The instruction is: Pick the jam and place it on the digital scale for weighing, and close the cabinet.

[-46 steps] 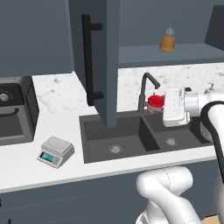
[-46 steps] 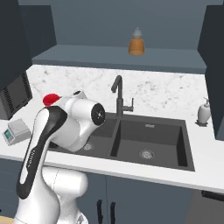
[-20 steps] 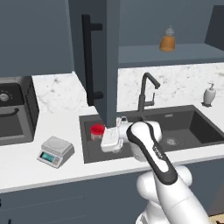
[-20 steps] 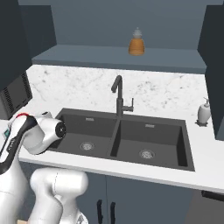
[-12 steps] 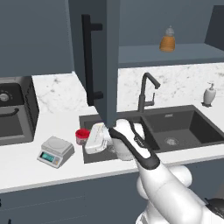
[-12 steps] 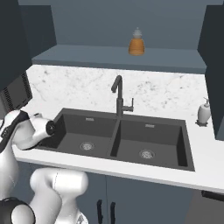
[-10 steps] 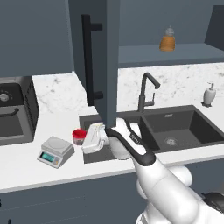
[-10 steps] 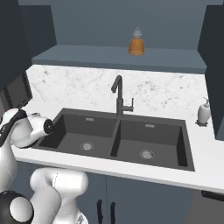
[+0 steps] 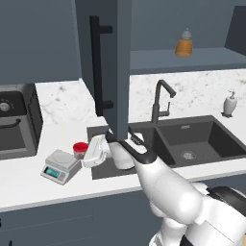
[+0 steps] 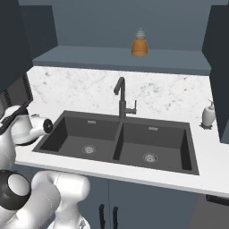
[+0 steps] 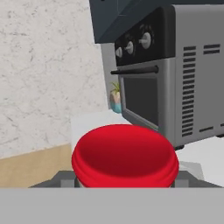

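Red-lidded jam carried to the digital scale, cabinet door not yet shut.

Left base view: the hand (image 9: 85, 154) pinches one jam (image 9: 80, 149) just beside and above one digital scale (image 9: 60, 166) on the counter (image 9: 29, 185), ready to set down; one cabinet (image 9: 111, 62) door hangs open. Right base view: one orange bottle (image 10: 139, 44) stays shelved. Hand view: the lid (image 11: 125, 155) sits low, one toaster oven (image 11: 175, 78) beyond.
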